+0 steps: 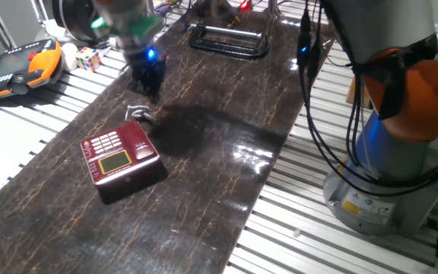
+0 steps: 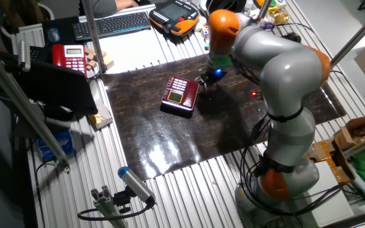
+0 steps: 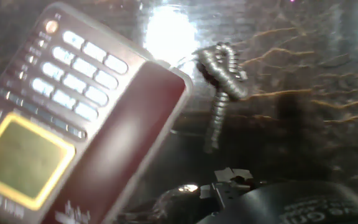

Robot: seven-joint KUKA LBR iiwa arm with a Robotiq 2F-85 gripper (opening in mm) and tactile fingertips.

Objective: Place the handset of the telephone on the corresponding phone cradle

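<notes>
Seemingly the job is done; the handset lies along the phone cradle of the telephone, cord trailing; the tool hovers nearby, empty, its opening indiscernible.

Robotics lab or test bench, not a home. Slotted aluminium-profile table under a dark mat; large grey-orange arm; orange-black teach pendant; keyboard; loose cables; cardboard boxes, probably storage.
</notes>
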